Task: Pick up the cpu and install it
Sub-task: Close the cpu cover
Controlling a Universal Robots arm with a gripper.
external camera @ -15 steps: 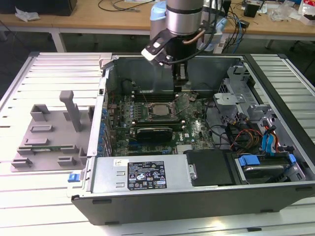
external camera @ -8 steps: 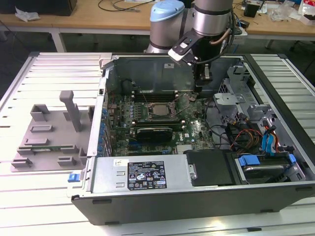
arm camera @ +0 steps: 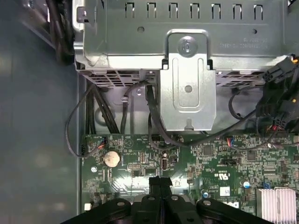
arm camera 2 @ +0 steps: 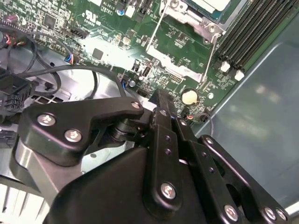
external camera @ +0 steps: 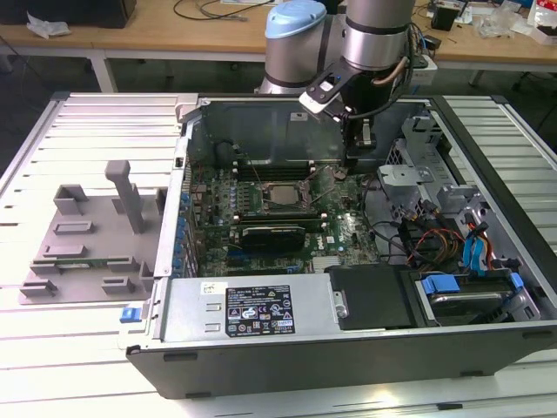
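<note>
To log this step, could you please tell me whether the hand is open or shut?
Shut: the fingertips of the black hand meet in the first wrist view, nothing between them.

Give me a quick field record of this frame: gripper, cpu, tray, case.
gripper: shut, nothing visible between its fingertips; over the green board, near the coin battery
cpu: lying in the socket, apart from the gripper
tray: grey, outside the case, on the exterior view's left
case: open, board facing up
</note>
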